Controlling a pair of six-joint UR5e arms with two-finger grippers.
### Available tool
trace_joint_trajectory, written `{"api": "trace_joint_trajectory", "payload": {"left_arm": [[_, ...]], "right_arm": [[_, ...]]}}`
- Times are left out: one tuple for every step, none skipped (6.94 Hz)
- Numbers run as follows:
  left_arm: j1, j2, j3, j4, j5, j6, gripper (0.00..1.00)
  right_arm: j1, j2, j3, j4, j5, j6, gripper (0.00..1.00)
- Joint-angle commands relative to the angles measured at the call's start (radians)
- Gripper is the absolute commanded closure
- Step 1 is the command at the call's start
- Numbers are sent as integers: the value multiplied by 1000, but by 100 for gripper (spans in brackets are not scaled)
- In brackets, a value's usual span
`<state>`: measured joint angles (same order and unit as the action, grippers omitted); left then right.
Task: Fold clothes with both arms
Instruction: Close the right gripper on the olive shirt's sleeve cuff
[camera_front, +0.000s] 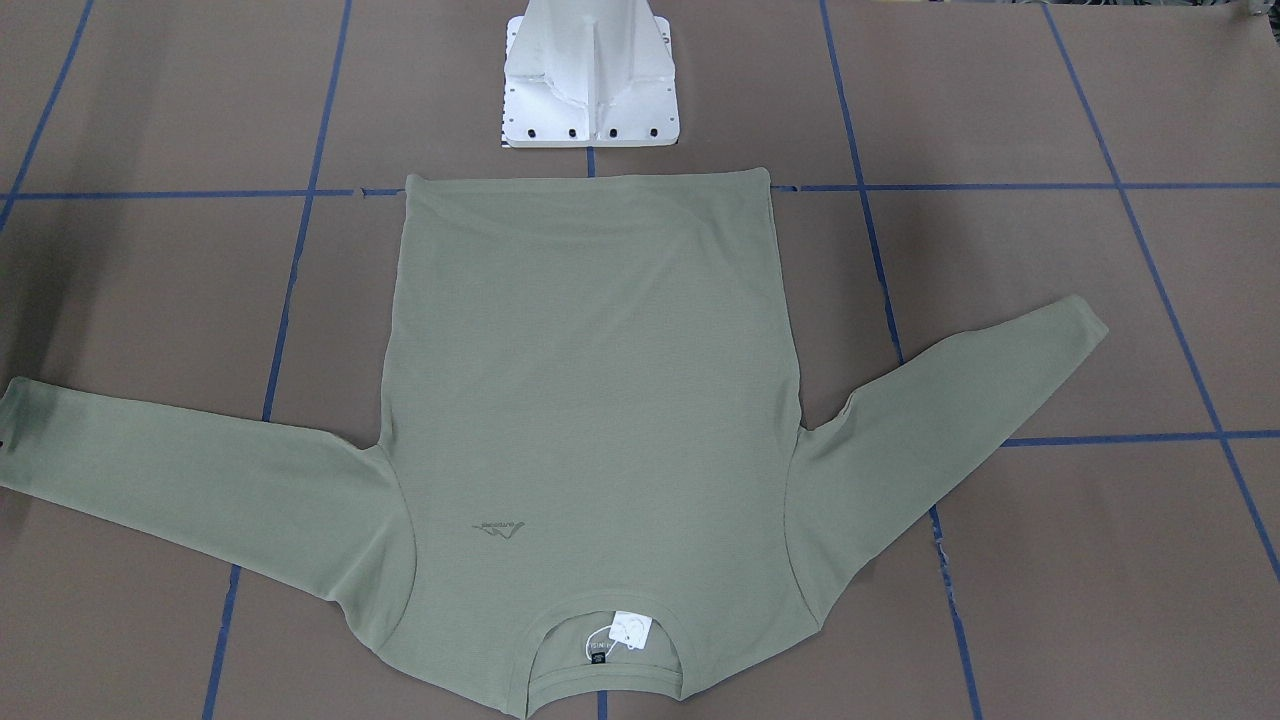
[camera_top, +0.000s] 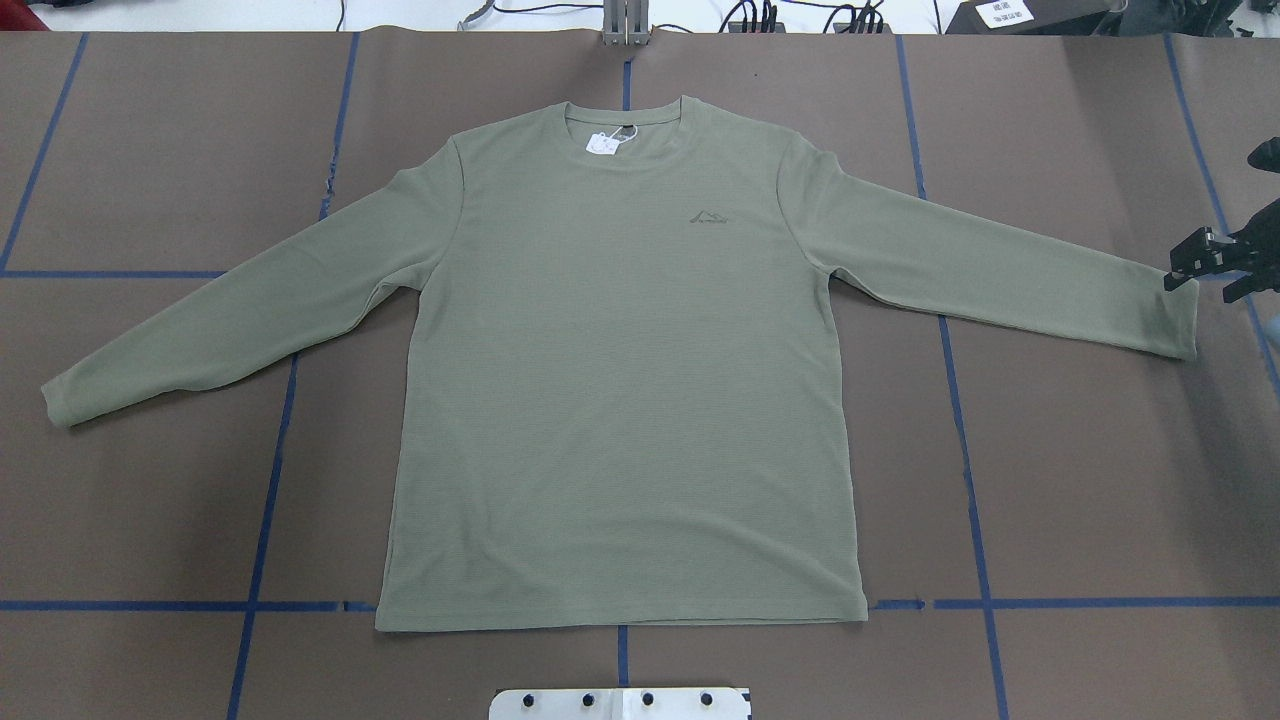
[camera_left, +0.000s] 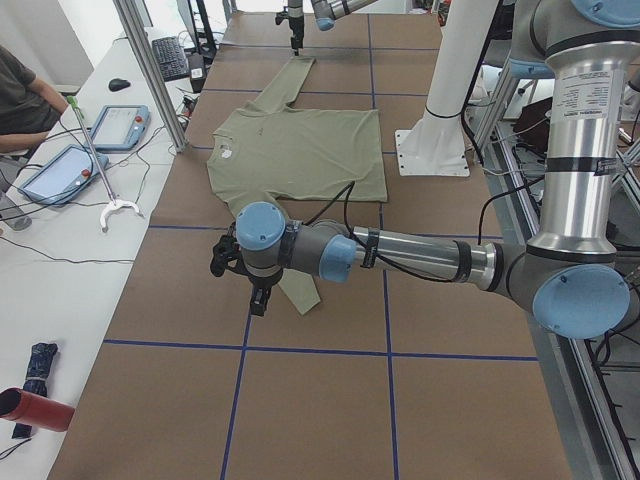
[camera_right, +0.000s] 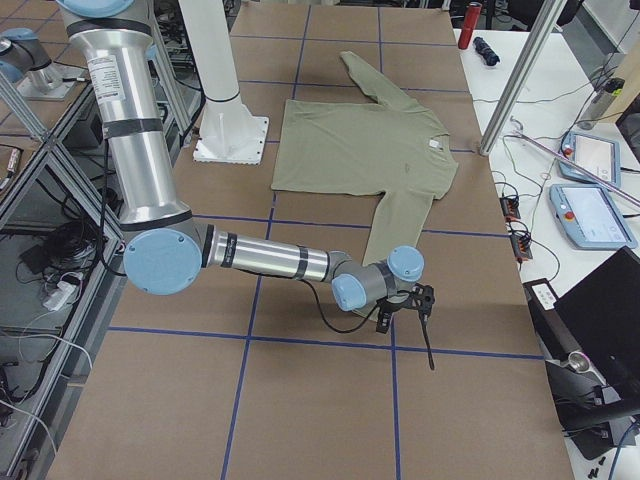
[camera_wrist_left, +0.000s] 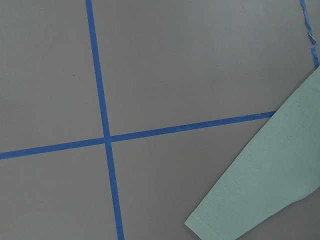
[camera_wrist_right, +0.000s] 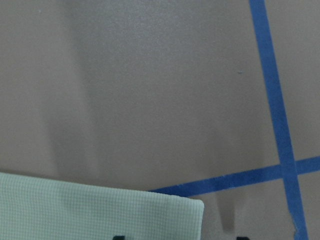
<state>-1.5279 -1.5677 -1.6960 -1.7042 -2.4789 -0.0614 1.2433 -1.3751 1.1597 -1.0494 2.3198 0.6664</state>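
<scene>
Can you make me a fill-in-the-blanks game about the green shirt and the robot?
The shirt lies flat on the table with its ___ side up, so the chest logo shows.
The tape lines on the table are ___.
The tag inside the collar is ___.
The right gripper is beside the end of one ___.
Missing words: front, blue, white, sleeve.
</scene>
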Motion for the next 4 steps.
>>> {"api": "trace_joint_trajectory", "payload": {"left_arm": [[0,0,-2,0,-2,0,0],[0,0,-10,0,0,-2,0],[0,0,-14,0,0,-3,0],[0,0,-14,0,0,-3,0]], "right_arm": [[-2,49,-64,0,-16,-1,23],[-2,59,-70,-1,-20,-1,23],[-2,59,-75,-1,-20,-1,23],[-2,59,-83,-1,-20,1,34]]}}
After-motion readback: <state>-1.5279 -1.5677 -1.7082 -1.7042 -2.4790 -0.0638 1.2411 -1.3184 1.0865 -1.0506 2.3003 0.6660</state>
